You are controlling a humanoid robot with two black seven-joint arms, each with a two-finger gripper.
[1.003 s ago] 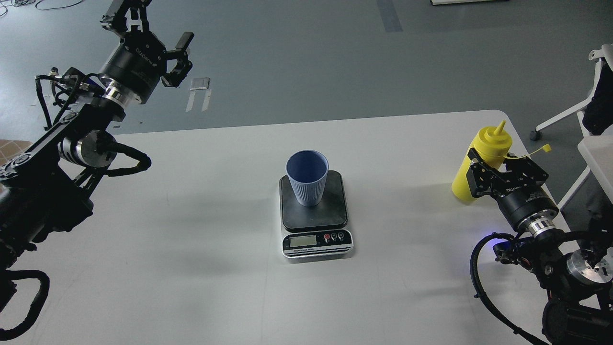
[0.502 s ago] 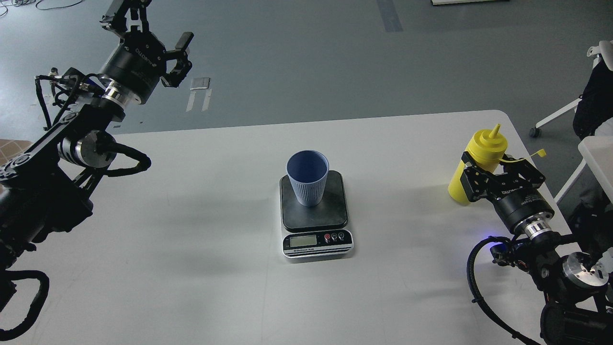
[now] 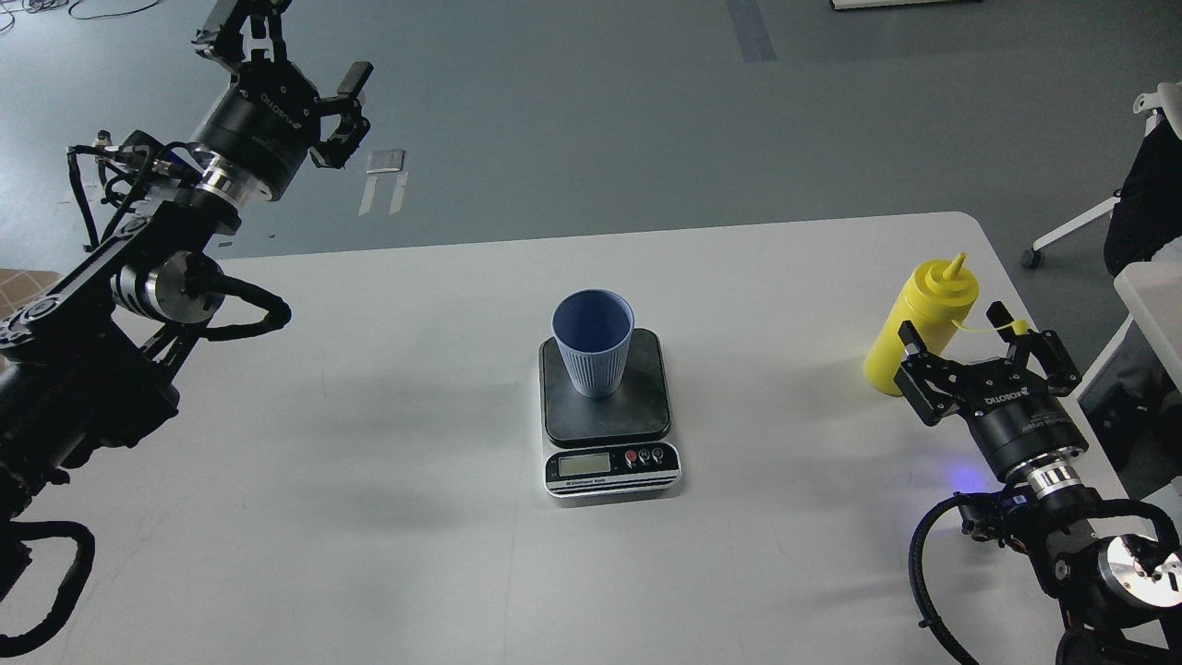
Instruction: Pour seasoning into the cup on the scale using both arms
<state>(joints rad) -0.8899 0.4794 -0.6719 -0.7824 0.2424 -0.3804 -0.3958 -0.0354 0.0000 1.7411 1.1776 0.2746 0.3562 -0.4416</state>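
Release stage: right gripper (image 3: 982,344), jaws spread, sits just beside the upright yellow squeeze bottle (image 3: 912,325) at the table's (image 3: 369,517) right edge. Left gripper (image 3: 305,55) is raised, jaws spread. Draw the right gripper back, avoiding the tethered cap (image 3: 1018,327).

**Cup on scale, bottle at right edge**

Pale blue ribbed cup (image 3: 592,344): upright, open, on dark platform of small scale (image 3: 609,416), silver front with display facing near side. Tall yellow seasoning bottle (image 3: 917,323): upright near right table edge, conical nozzle up, small cap hanging on tether, well apart from cup.
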